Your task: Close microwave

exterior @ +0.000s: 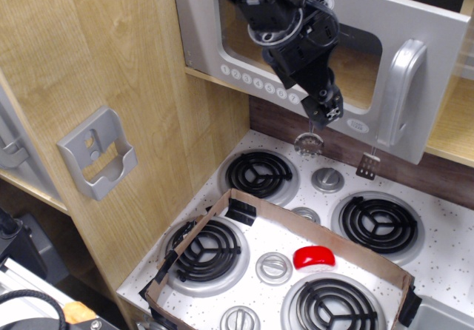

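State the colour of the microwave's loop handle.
Silver-grey, matching the door; the handle of the microwave shows best in the observation.image view.

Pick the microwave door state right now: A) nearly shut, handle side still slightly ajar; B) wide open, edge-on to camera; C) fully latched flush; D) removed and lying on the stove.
A: the microwave door faces the camera almost flat, but its handle edge stands a little proud of the cabinet, with the gripper low against the door front by the numbered buttons.
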Controlling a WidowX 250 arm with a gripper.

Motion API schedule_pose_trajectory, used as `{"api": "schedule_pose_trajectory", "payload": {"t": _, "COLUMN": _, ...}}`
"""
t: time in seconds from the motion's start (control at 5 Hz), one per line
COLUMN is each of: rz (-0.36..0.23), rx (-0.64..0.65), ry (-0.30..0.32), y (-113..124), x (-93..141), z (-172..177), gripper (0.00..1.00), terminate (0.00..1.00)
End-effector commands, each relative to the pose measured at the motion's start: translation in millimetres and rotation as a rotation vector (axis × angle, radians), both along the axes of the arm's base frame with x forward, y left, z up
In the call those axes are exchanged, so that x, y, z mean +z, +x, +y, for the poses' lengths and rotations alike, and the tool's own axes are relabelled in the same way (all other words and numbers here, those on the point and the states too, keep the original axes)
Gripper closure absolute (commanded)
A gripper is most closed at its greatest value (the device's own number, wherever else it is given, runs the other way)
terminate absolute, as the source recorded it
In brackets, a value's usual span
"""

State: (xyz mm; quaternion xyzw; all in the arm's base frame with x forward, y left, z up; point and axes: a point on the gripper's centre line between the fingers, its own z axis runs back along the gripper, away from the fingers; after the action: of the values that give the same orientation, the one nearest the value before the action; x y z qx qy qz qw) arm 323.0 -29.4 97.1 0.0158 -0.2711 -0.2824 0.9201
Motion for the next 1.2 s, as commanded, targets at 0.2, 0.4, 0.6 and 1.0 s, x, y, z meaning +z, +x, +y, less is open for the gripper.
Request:
{"api": "schedule_pose_trajectory", "payload": {"t": 0.2, "rz": -0.229, "rx": -0.057, "ry": 0.022, "y": 41, "x": 39, "z": -27, "gripper": 0.00, "terminate": 0.00}}
{"api": "schedule_pose_trajectory", "payload": {"t": 0.4, "rz": -0.291, "rx": -0.047, "ry": 0.020, "y": 45, "x": 40, "z": -30, "gripper": 0.00, "terminate": 0.00}}
{"api": "schedule_pose_trajectory", "payload": {"t": 0.6, "rz": -0.335, "rx": -0.044, "ry": 0.021, "y": 49, "x": 42, "z": -32, "gripper": 0.00, "terminate": 0.00}}
{"api": "schedule_pose_trajectory", "payload": {"t": 1.0, "rz": -0.358, "rx": -0.031, "ry": 0.001, "y": 50, "x": 43, "z": -32, "gripper": 0.00, "terminate": 0.00}}
